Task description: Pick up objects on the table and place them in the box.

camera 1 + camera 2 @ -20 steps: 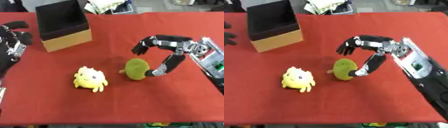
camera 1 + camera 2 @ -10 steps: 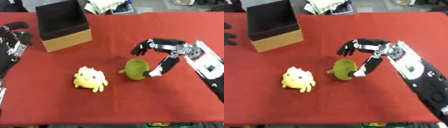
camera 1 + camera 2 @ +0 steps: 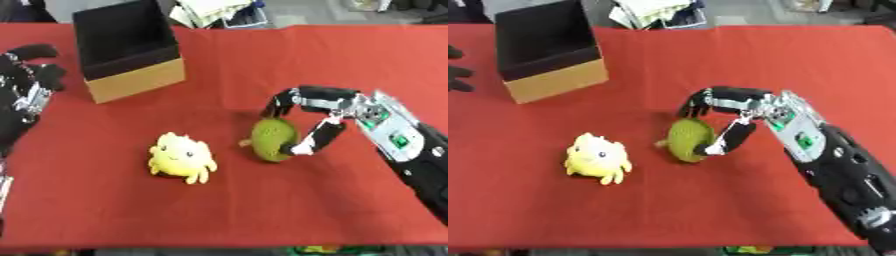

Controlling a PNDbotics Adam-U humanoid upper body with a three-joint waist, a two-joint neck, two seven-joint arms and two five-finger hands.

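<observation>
Nearest on the red tabletop (image 3: 350, 60), left of centre, sits the yellow plush toy (image 3: 181, 156), free & untouched. Just right of it is the green fruit toy (image 3: 272, 139), lying w/ its long axis roughly level. Right hand (image 3: 325, 113) arches over it from the right: fingers curl down at its far-left top, thumb sits against its near-right side, so it's closing round the fruit, not yet lifted by my read. Left hand (image 3: 28, 90) rests at the far left edge, fingers relaxed, holding nothing. Farthest, upper left, the cardboard box (image 3: 129, 55) stands mouth up, so the carry goes far-left from the fruit; right hand is much the nearer.
</observation>
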